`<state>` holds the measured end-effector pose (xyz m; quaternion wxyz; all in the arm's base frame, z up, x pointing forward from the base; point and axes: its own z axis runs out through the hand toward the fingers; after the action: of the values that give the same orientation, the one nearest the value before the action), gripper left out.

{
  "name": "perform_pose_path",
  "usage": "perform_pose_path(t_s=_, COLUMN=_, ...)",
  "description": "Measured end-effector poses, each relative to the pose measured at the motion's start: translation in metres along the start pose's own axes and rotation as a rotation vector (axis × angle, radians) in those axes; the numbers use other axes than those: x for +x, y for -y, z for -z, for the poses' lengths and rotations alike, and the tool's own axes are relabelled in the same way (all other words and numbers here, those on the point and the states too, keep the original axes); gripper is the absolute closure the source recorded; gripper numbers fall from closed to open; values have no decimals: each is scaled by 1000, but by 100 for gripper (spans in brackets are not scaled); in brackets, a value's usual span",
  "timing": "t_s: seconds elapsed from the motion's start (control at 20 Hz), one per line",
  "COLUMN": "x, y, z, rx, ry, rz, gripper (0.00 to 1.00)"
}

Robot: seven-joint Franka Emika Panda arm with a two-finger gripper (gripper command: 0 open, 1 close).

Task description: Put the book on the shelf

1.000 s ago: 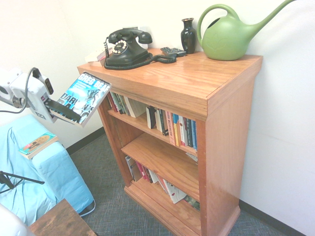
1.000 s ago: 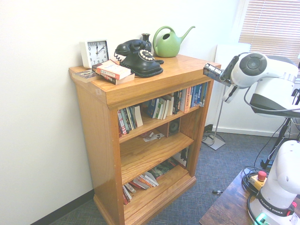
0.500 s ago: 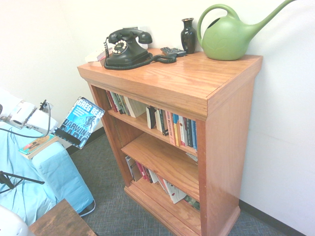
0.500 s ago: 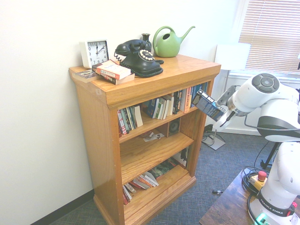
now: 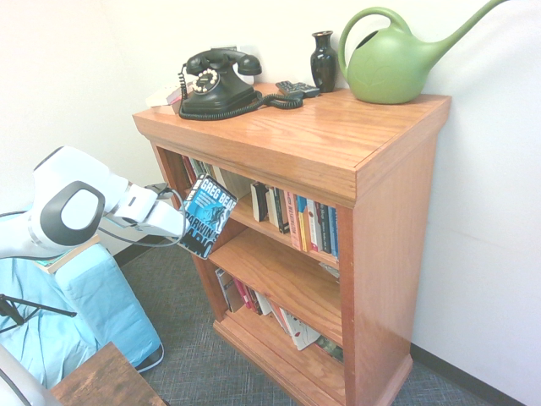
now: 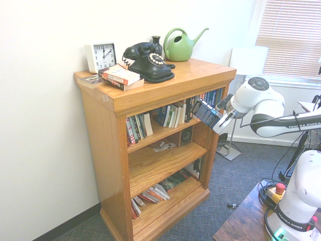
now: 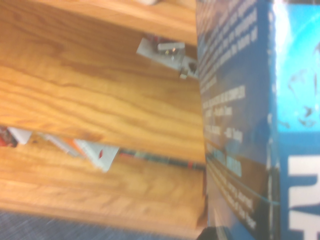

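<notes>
The book [image 5: 209,224] has a blue-teal cover with white "GREG BEAR" lettering. It hangs tilted in front of the left end of the bookcase, level with the upper opening. My gripper [image 5: 188,230] is shut on its lower edge, reaching in from the left. The second exterior view shows the book [image 6: 204,112] and gripper [image 6: 216,119] just outside the bookcase's right front post. The shelf [image 5: 254,222], the highest inner board [image 6: 165,131], carries a row of upright books. The wrist view has the book's cover [image 7: 250,125] filling its right side, with wooden boards behind.
A black telephone [image 5: 215,83], dark vase [image 5: 323,59] and green watering can [image 5: 393,59] stand on the bookcase top, with a clock [image 6: 102,56] and stacked books [image 6: 119,76]. Lower boards hold leaning books [image 5: 287,326]. A blue-covered seat [image 5: 84,309] and wooden table corner [image 5: 106,381] sit left.
The arm swung down and in toward the bookcase. The book dropped from top-board height, then moved right to the front of the upper opening, still gripped.
</notes>
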<state>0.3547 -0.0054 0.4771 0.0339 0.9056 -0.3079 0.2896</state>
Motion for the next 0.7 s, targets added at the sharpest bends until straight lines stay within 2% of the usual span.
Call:
perform_pose_path(t_s=0.2, x=26, y=10, z=-5, rx=48, ry=9, rz=62, gripper=100)
perform_pose_path(t_s=0.45, x=4, y=49, z=-3, rx=62, ry=6, rz=123, gripper=100)
perform_pose_path(t_s=0.7, x=-12, y=72, z=-26, rx=85, ry=4, rz=142, gripper=100)
